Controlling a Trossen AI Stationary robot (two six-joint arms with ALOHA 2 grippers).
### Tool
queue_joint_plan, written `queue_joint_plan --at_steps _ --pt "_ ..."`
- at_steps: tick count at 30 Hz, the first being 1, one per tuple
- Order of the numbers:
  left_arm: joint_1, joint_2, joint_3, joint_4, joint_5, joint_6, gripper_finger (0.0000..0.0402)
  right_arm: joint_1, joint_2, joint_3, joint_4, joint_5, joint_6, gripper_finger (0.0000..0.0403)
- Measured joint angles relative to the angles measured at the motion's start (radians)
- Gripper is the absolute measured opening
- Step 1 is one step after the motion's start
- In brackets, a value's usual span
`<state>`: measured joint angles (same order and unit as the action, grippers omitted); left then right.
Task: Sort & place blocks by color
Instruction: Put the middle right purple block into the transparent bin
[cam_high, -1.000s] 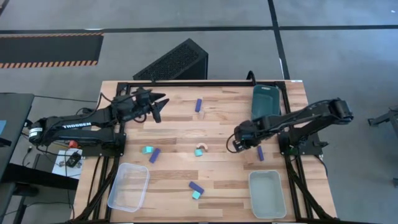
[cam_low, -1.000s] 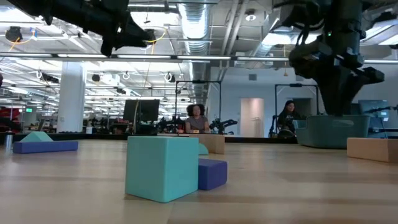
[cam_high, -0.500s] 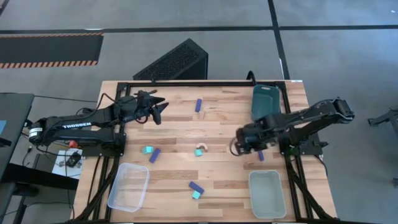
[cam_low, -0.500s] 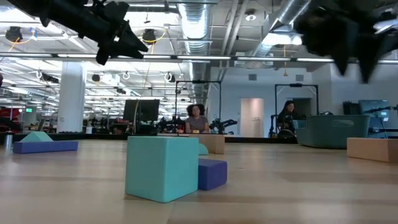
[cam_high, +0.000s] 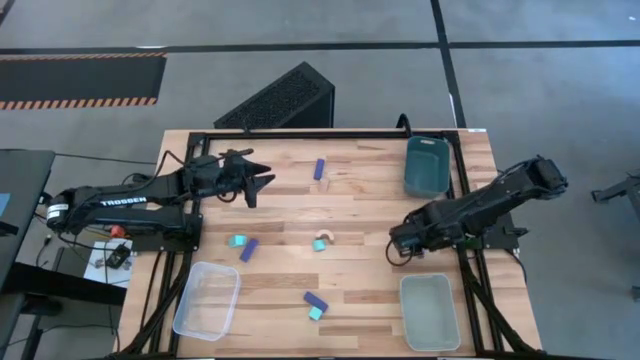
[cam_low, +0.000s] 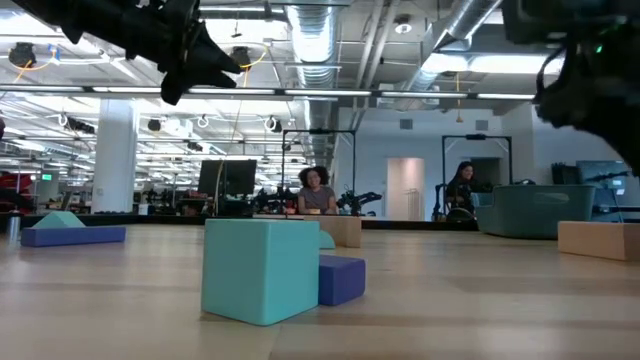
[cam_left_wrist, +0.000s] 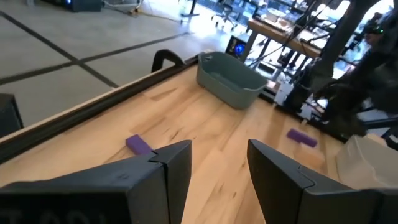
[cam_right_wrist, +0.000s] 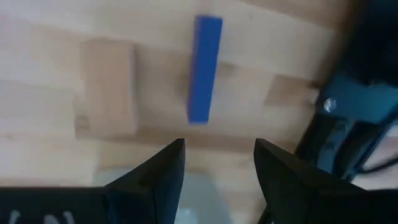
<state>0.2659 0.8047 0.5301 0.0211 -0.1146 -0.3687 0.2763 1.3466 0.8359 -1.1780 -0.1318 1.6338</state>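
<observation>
Small blocks lie scattered on the wooden table (cam_high: 350, 205): purple bars (cam_high: 319, 169) (cam_high: 248, 250) (cam_high: 315, 300), teal cubes (cam_high: 236, 241) (cam_high: 315, 313), and a tan arch (cam_high: 327, 234) with a teal piece beside it. My left gripper (cam_high: 262, 182) hangs open above the far left of the table, holding nothing (cam_left_wrist: 217, 155). My right gripper (cam_high: 400, 247) points down over the table's right side, open (cam_right_wrist: 217, 165) and bare. A blue bar (cam_right_wrist: 205, 68) and a tan block (cam_right_wrist: 109, 87) lie flat on the table ahead of its fingers.
A teal bin (cam_high: 425, 165) stands at the far right. A clear bin stands at the near left and a grey-green one at the near right. A black frame runs along the table's edges. People sit in the room beyond (cam_low: 315, 190).
My right gripper has moved toward the table's near edge and a little to the right, turning as it went. My left gripper has stayed in place and rolled a little. No block has moved.
</observation>
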Motion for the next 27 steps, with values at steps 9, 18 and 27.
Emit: queue_joint_plan --at_steps 9,18,27 --pt "-0.082 0.0 0.0 0.005 -0.12 -0.003 0.0143 -0.148 -0.001 -0.159 0.142 0.044 -0.09 0.0214" --pt "-0.125 0.0 0.0 0.007 -0.2 -0.056 0.0143 -0.162 0.003 -0.177 0.201 0.059 -0.157 0.0208" --pt "-0.13 0.0 0.0 0.015 -0.239 -0.051 0.0143 -0.148 0.003 -0.2 0.23 0.036 -0.134 0.0191"
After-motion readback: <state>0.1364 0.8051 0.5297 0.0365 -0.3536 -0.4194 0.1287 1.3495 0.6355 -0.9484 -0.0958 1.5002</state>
